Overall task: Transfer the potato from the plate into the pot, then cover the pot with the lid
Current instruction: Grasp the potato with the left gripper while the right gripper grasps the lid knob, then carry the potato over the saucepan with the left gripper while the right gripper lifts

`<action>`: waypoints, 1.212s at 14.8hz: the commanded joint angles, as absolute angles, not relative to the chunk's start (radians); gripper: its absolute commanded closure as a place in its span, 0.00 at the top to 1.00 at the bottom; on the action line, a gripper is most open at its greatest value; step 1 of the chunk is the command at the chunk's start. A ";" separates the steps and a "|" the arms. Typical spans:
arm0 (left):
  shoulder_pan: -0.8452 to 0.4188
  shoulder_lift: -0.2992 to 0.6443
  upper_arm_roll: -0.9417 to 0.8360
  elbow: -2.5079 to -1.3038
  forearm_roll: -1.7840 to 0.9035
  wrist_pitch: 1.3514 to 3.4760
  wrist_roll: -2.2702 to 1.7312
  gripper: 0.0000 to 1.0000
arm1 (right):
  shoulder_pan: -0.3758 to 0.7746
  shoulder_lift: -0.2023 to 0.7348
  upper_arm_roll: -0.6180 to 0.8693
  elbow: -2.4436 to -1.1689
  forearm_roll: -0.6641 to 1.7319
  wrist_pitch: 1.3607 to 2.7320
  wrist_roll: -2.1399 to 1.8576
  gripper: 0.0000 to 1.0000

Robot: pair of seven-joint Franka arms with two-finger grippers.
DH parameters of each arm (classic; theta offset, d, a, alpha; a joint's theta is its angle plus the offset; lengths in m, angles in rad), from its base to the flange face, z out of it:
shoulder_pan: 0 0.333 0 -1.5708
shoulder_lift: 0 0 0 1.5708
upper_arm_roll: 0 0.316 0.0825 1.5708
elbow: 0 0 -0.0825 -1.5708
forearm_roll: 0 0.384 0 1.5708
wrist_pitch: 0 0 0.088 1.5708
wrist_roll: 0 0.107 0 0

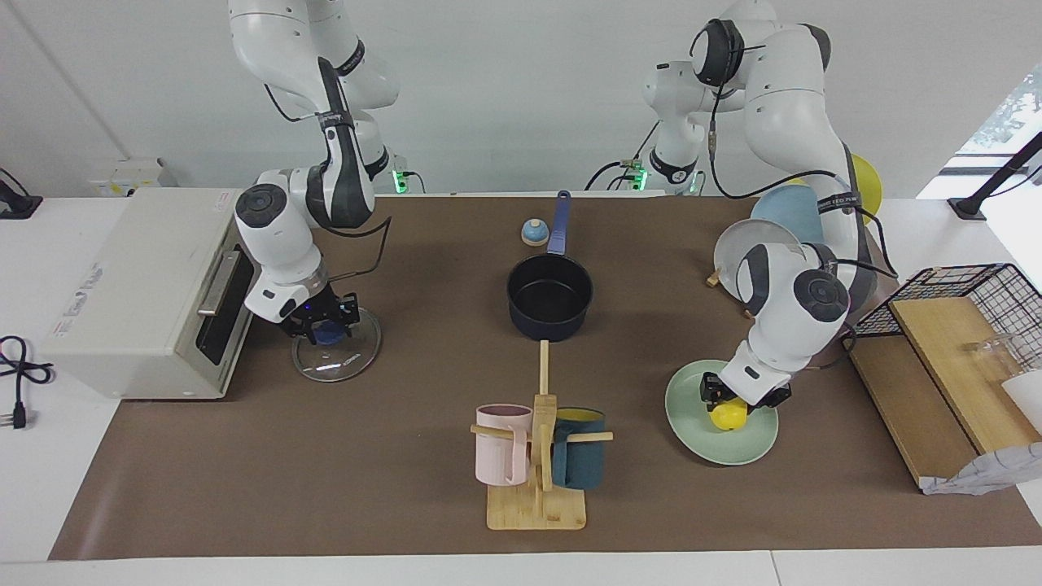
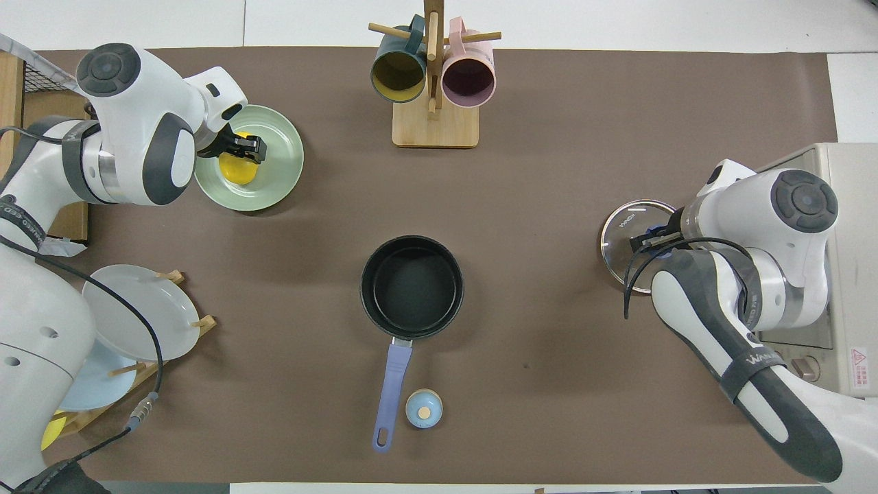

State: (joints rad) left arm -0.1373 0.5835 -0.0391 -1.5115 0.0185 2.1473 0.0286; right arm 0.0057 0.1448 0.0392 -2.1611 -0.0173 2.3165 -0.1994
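Yellow potato (image 1: 728,416) in left gripper (image 1: 744,396), mid-plate (image 1: 692,423).

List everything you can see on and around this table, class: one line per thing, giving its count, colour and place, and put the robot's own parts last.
potato: 1, yellow, on the plate
plate: 1, mint green, toward the left arm's end
pot: 1, dark navy, empty, mid-table
lid: 1, clear glass, in front of the oven
oven: 1, white, at the right arm's end
mugs: 2, pink and teal, on a wooden stand farther from the robots than the pot
small knob: 1, blue-topped, beside the pot's handle
racked plates: 3, grey, blue, yellow, upright
wire basket: 1, black
left tool: at the potato
right tool: at the lid's knob
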 commanded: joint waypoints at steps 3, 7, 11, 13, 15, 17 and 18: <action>-0.149 0.453 -0.038 -1.460 -0.035 1.981 -0.109 0.00 | 0.028 0.140 0.051 -1.959 -0.003 2.056 -0.222 0.00; -0.245 0.280 -0.038 -1.470 -0.049 1.791 -0.257 0.00 | 0.063 0.140 0.075 -1.757 -0.005 1.832 -0.151 0.00; -0.418 0.174 -0.040 -1.587 -0.049 1.776 -0.477 0.00 | 0.129 0.118 0.078 -1.610 -0.003 1.650 -0.065 0.00; -0.487 0.123 -0.040 -1.694 -0.051 1.819 -0.495 0.00 | 0.155 0.115 0.080 -1.527 -0.003 1.548 -0.043 0.00; -0.560 0.077 -0.040 -1.854 -0.051 1.964 -0.547 0.00 | 0.178 0.110 0.080 -1.494 -0.003 1.502 -0.028 0.00; -0.632 0.100 -0.038 -1.940 -0.051 2.104 -0.613 0.00 | 0.179 0.104 0.089 -1.505 0.000 1.523 0.007 0.00; -0.653 0.124 -0.038 -1.960 -0.049 2.164 -0.630 0.00 | 0.181 0.103 0.098 -1.512 0.000 1.551 0.043 0.00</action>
State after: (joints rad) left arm -0.5973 0.1392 -0.0593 -1.8464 -0.0402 2.0344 -0.5880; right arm 0.1857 0.0971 0.0833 -1.5155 -0.0170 1.5279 -0.0105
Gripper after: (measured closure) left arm 0.339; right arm 0.348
